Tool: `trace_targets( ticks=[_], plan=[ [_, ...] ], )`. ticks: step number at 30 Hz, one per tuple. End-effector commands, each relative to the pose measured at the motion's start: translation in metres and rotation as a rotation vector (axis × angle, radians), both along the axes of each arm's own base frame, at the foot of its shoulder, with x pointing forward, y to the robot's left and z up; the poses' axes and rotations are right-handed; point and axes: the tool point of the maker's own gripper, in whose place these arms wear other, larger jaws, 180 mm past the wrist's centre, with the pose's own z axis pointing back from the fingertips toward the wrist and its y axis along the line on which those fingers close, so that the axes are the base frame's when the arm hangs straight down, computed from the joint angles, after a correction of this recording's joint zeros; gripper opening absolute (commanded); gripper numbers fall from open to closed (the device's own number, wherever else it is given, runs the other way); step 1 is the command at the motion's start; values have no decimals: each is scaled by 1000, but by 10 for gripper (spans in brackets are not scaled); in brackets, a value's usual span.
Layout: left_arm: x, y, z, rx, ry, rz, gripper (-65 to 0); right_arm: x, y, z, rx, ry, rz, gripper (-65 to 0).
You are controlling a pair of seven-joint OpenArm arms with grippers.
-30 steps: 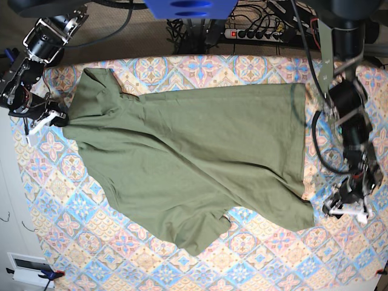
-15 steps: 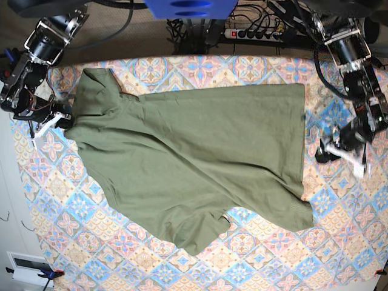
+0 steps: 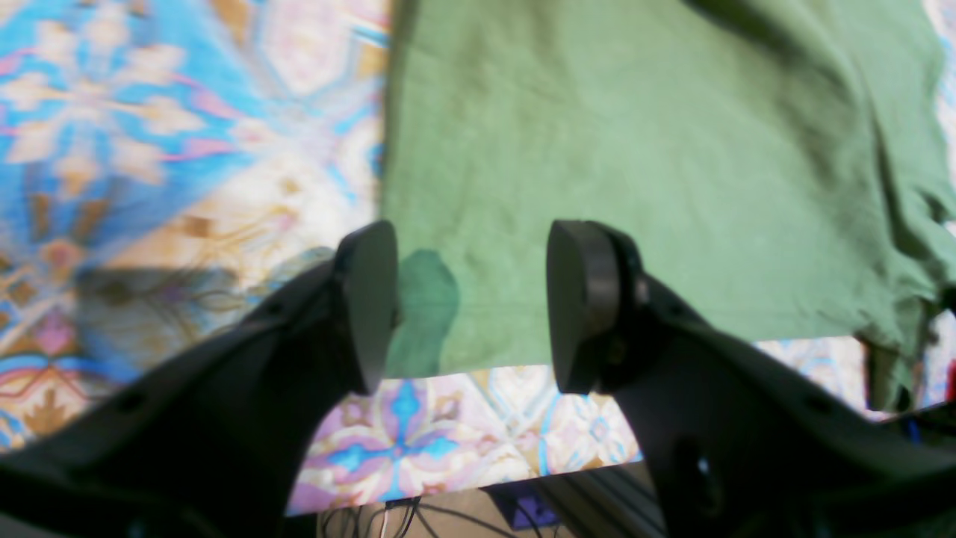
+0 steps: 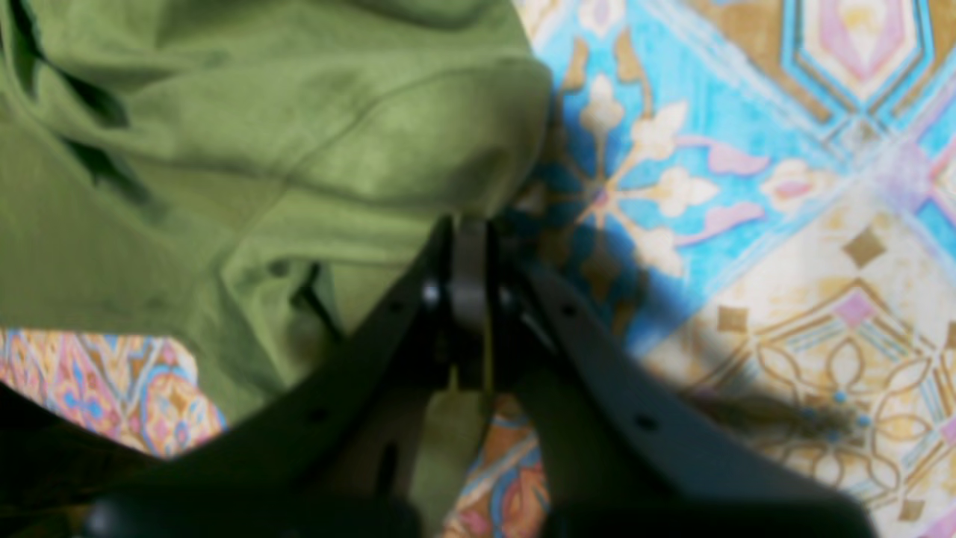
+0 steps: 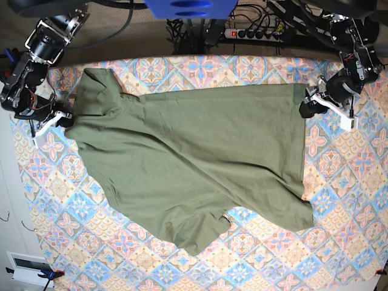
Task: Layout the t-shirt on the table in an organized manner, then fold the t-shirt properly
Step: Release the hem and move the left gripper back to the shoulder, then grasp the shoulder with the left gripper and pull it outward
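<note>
The olive-green t-shirt lies spread slantwise on the tile-patterned table. Its collar end is at the left, its hem at the right, and a folded part lies at the lower middle. My left gripper is open over the hem's far right corner. In the left wrist view its fingers straddle that corner of the shirt above the table. My right gripper is shut on the shirt's left edge. In the right wrist view it pinches bunched fabric beside bare table.
The table's far edge runs just behind both grippers. Beyond it are a power strip and cables. A blue part hangs at the top middle. A white box sits off the table's lower left corner.
My left gripper has travelled from the table's lower right up to the shirt's far right hem corner. My right gripper has stayed on the shirt's left edge, shifting slightly.
</note>
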Motion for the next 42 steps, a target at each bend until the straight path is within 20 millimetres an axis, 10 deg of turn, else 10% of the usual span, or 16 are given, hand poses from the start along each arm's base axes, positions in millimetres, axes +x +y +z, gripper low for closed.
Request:
trace_targets(
  ticks=[1,18,34,42],
  plan=[
    [3,8,9,15,-35,25,-341,11,-6,14,-10,-51,-3,-639],
    [-3,17,-27,-88,41,133,-340,11,-5,13,-10,-51,-2,-639],
    [-1,-18,-44,-166,75,92,-348,13,-5,15,-10,-56,-2,-639],
    [-1,-34,-52,-148,20,-99,-620,12,-6,15,-10,-55,-5,-639]
  ],
)
